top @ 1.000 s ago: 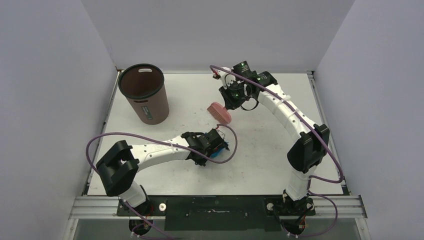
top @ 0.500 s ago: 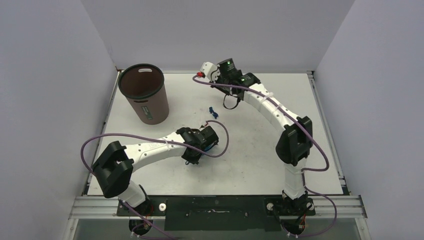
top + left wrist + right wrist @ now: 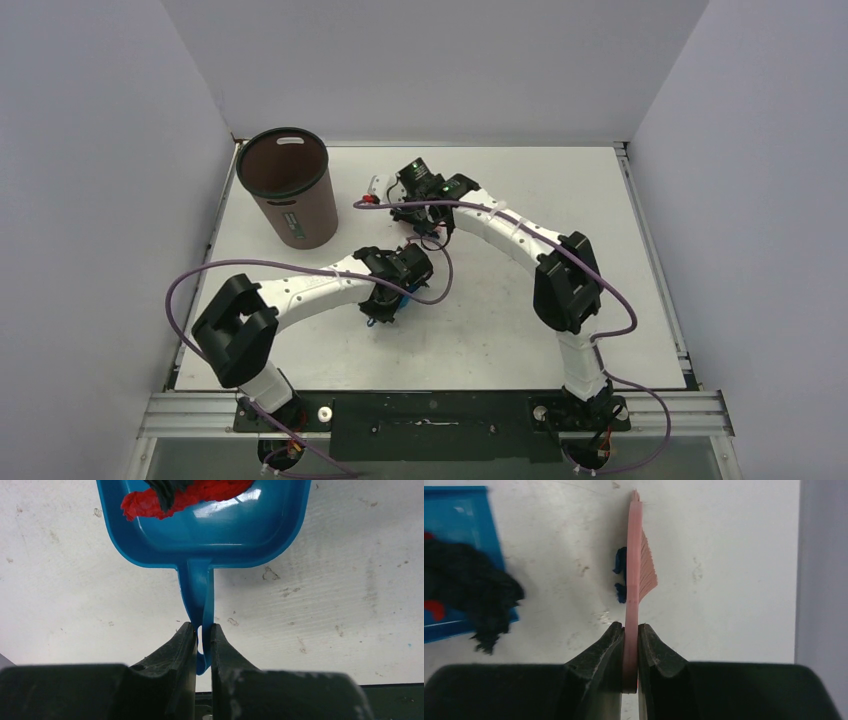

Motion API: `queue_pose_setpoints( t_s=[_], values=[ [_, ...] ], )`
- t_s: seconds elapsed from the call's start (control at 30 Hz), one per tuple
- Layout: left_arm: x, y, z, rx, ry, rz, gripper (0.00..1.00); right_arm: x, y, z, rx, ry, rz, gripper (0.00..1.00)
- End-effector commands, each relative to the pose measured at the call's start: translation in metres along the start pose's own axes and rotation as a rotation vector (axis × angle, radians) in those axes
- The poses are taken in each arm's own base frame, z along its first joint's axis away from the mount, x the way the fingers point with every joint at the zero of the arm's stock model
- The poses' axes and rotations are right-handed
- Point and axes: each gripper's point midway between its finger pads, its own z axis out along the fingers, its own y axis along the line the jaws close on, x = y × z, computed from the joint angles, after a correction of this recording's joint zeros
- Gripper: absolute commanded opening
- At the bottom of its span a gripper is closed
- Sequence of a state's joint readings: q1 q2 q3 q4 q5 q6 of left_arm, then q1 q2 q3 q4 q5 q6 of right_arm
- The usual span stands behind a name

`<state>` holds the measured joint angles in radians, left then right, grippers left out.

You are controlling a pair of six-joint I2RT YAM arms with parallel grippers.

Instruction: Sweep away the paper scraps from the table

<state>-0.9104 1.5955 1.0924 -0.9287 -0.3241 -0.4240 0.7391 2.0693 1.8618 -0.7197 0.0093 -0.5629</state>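
Left fingers (image 3: pixel 186 647) clamp dustpan (image 3: pixel 225 535) handle; right fingers (image 3: pixel 613 645) pinch brush (image 3: pixel 634 555) (paper scraps (image 3: pixel 620 562) just beside it).

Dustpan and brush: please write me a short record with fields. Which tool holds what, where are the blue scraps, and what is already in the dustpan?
left tool: shut on the dustpan handle
right tool: shut on the brush handle
dustpan content: red and black bits, crumpled
scraps: two navy pieces on the table, close beside the brush, on its side toward the dustpan, not yet in the dustpan
brush bristles: point away from the dustpan
bin: upright, open, at the far left of the table
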Motion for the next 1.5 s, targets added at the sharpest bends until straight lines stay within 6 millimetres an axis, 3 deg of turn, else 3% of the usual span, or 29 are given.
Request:
queue_pose_setpoints(
  t_s=[0.0, 0.17, 0.33, 0.6, 0.8, 1.13, 1.27, 1.47],
  values=[
    [-0.022, -0.007, 0.002, 0.038, -0.031, -0.006, 0.0, -0.005, 0.06, -0.037, -0.196, -0.008, 0.063, 0.05],
    [-0.028, -0.012, 0.012, 0.041, -0.039, 0.012, 0.0, 0.002, 0.098, -0.047, -0.358, 0.027, 0.168, 0.05],
    [-0.036, -0.015, 0.018, 0.04, -0.079, 0.009, 0.0, -0.008, 0.116, -0.061, -0.462, -0.005, 0.282, 0.05],
    [-0.038, -0.019, 0.021, 0.035, -0.106, 0.011, 0.0, -0.026, 0.103, -0.082, -0.466, -0.07, 0.389, 0.05],
    [-0.051, -0.021, 0.012, 0.018, -0.239, 0.023, 0.0, -0.02, 0.1, -0.092, -0.472, -0.071, 0.429, 0.05],
    [-0.061, -0.024, 0.011, -0.006, -0.327, 0.01, 0.0, -0.001, 0.053, -0.103, -0.35, -0.094, 0.483, 0.05],
    [-0.066, -0.028, 0.008, 0.001, -0.381, 0.005, 0.0, 0.01, 0.048, -0.102, -0.324, -0.067, 0.492, 0.05],
    [-0.068, -0.03, 0.007, -0.006, -0.414, 0.004, 0.0, 0.005, 0.035, -0.125, -0.291, -0.125, 0.479, 0.05]
  ],
)
